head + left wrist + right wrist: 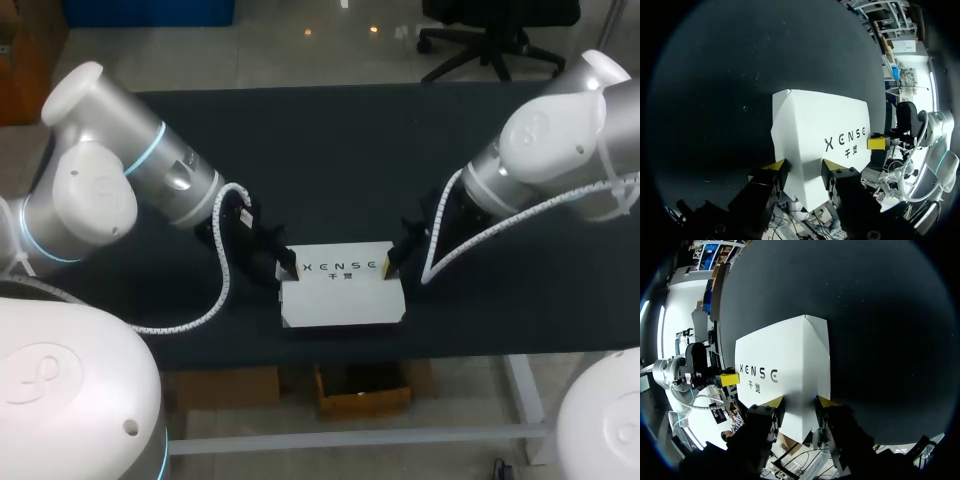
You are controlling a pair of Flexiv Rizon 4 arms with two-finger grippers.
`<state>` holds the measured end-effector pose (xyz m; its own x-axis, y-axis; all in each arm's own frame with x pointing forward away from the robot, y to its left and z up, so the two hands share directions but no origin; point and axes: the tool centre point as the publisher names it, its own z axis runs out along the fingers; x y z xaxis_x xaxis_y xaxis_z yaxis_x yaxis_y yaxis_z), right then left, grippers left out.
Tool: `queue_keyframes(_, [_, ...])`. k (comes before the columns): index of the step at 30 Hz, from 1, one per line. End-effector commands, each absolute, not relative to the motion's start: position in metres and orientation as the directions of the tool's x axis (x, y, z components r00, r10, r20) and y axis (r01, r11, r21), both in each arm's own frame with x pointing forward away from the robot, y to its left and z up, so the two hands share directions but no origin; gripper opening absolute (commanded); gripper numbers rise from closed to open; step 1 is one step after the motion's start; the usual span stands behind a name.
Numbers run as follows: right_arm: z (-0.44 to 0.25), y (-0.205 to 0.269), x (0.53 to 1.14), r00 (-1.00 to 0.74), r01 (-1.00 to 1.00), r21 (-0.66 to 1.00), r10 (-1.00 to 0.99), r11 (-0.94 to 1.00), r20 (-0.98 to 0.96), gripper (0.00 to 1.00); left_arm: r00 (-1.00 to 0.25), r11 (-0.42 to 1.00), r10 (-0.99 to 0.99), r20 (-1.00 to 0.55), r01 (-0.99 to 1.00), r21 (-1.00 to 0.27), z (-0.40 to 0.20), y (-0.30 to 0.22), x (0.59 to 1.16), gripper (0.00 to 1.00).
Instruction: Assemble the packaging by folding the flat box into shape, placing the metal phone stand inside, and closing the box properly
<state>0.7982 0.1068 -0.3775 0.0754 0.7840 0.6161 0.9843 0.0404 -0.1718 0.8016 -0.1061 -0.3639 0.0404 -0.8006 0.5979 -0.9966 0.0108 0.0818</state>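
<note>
We see the white box point(340, 290) lying on the dark surface point(330, 150), close to its near edge and about midway between our two arms. Its printed top face is turned upward, and a second white panel runs down from it toward the near edge of the surface.

Our left arm point(120, 170) comes in from the left and puts its left hand point(283, 266) at the box's left end. In the left wrist view the end of the box sits between the two yellow fingertips point(775, 165), and the cardboard meets both of them, one on each side. The hand stands partly open and grips the box. At the box's far end in that view we see one yellow fingertip point(876, 143) of the other hand.

Our right arm point(560, 150) comes in from the right, and its right hand point(390, 262) is at the box's right end. In the right wrist view the white cardboard fills the gap between the two fingertips point(825, 401) and touches both. This hand also stands partly open and grips the box.

A white coiled cable point(222, 270) hangs along the left arm down to its hand, and a white cable point(440, 240) loops beside the right hand.
</note>
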Motion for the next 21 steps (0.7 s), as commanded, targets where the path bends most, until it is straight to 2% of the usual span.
queue_keyframes(1, [-0.3772,0.1099,0.8034,0.078,0.981,-0.186,0.783,0.048,0.617,0.38,0.044,0.023,-0.800,0.598,-0.994,0.103,-0.3643,-0.1109,0.8066,0.45])
queue_keyframes(21, [-0.3724,0.1095,0.8023,0.089,0.982,-0.188,0.799,0.030,0.595,0.36,0.102,0.024,-0.807,0.581,-0.978,0.206,-0.3614,-0.1122,0.8063,0.39])
